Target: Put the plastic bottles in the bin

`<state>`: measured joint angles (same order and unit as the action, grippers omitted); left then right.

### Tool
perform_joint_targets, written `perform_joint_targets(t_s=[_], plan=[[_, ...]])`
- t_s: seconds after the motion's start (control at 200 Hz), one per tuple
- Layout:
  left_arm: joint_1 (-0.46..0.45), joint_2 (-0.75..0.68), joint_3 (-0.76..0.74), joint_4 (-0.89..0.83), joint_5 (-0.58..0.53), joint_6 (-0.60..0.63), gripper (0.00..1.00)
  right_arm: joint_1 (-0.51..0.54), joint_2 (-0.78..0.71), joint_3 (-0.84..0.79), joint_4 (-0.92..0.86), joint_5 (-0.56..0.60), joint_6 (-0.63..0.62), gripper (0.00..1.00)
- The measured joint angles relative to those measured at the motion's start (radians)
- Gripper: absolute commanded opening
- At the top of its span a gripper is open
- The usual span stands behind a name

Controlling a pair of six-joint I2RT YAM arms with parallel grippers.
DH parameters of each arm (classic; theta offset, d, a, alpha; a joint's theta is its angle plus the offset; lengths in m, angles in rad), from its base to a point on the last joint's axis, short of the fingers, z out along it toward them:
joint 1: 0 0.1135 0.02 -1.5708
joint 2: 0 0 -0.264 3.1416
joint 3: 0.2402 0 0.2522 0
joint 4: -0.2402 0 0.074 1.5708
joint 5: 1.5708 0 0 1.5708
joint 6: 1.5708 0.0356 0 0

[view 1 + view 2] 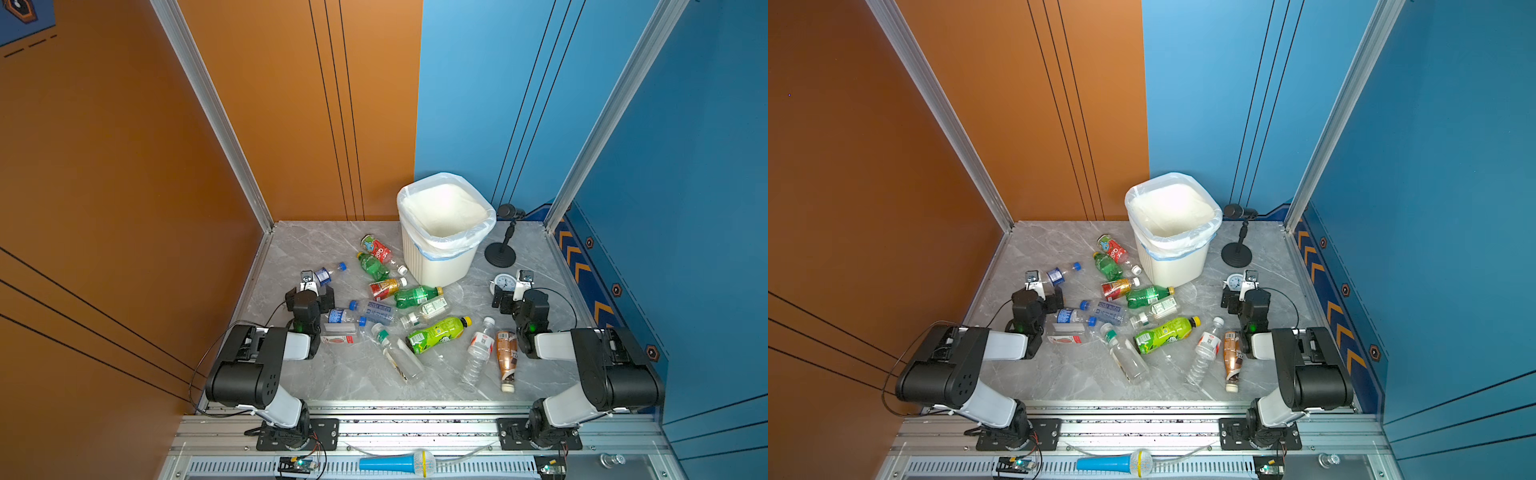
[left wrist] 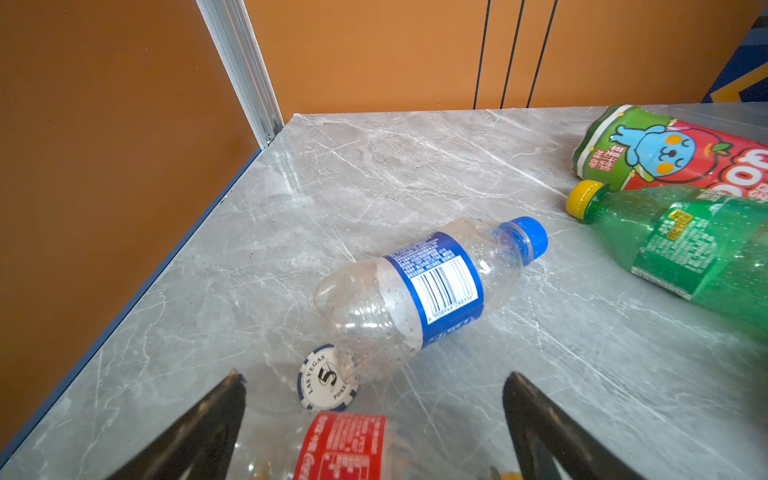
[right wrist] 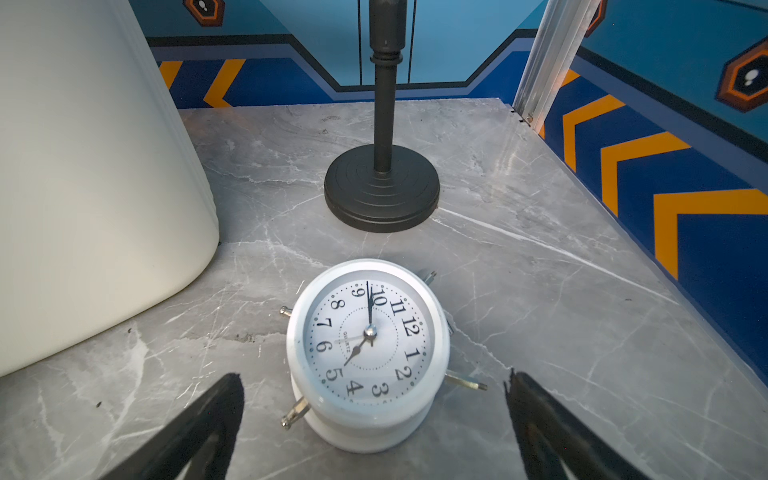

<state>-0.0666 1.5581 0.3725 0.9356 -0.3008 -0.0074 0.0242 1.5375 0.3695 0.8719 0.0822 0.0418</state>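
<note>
Left gripper (image 2: 374, 379) gapes wide, holding nothing; right gripper (image 3: 374, 376) likewise, with a clock (image 3: 368, 345) just ahead. Just ahead of the left jaws lies a blue-capped bottle (image 2: 419, 291); more bottles (image 1: 415, 296) lie between the grippers. It looks empty, light and thin-walled, apt to roll or crumple, so pinch across the labelled middle. Bin (image 1: 436, 266), bag-lined, stands farther ahead and looks empty.

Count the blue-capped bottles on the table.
3. One blue-labelled bottle lies just ahead of the left gripper; a long clear bottle and a shorter bottle lie together beside the left arm, toward the middle, caps opposite. The arm may hide more.
</note>
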Motion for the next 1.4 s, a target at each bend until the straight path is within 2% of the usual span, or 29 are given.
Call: perform_joint_targets(t_s=[0.09, 0.245, 0.426, 0.531, 0.601, 0.671, 0.801, 0.911, 1.066, 1.147, 1.247, 1.402], plan=[[0.000, 0.000, 0.000, 0.000, 0.000, 0.000, 0.98, 0.000, -0.003, 0.004, -0.014, 0.006, 0.003, 0.99], [0.000, 0.000, -0.001, 0.000, -0.015, 0.000, 0.98, 0.000, -0.059, 0.074, -0.159, 0.019, 0.010, 0.99], [-0.003, -0.017, -0.015, 0.001, -0.041, 0.000, 0.98, -0.002, -0.077, 0.067, -0.134, 0.040, 0.021, 0.99], [-0.055, -0.069, -0.032, -0.014, -0.094, 0.022, 0.98, 0.004, -0.119, 0.048, -0.195, 0.084, 0.034, 0.99], [-0.113, -0.159, -0.027, -0.096, -0.139, 0.043, 0.98, 0.010, -0.208, 0.064, -0.303, 0.111, 0.072, 0.99], [-0.153, -0.309, 0.034, -0.272, -0.148, 0.005, 0.98, 0.010, -0.325, 0.121, -0.444, 0.132, 0.153, 0.99], [-0.131, -0.517, 0.218, -0.551, -0.120, -0.153, 0.98, -0.014, -0.492, 0.217, -0.618, 0.056, 0.277, 0.99], [-0.112, -0.625, 0.245, -0.654, -0.055, -0.264, 0.98, -0.024, -0.603, 0.229, -0.827, -0.009, 0.362, 0.96], [-0.095, -0.664, 0.234, -0.844, 0.003, -0.400, 1.00, 0.018, -0.725, 0.240, -1.209, -0.054, 0.458, 0.92], [-0.088, -0.661, 0.234, -0.933, 0.017, -0.443, 0.99, 0.058, -0.804, 0.232, -1.351, -0.056, 0.513, 0.88], [-0.079, -0.658, 0.234, -1.012, 0.025, -0.481, 0.98, 0.117, -0.857, 0.212, -1.474, -0.047, 0.578, 0.86], [-0.068, -0.656, 0.234, -1.058, 0.045, -0.521, 0.98, 0.209, -0.850, 0.152, -1.568, -0.018, 0.646, 0.86]])
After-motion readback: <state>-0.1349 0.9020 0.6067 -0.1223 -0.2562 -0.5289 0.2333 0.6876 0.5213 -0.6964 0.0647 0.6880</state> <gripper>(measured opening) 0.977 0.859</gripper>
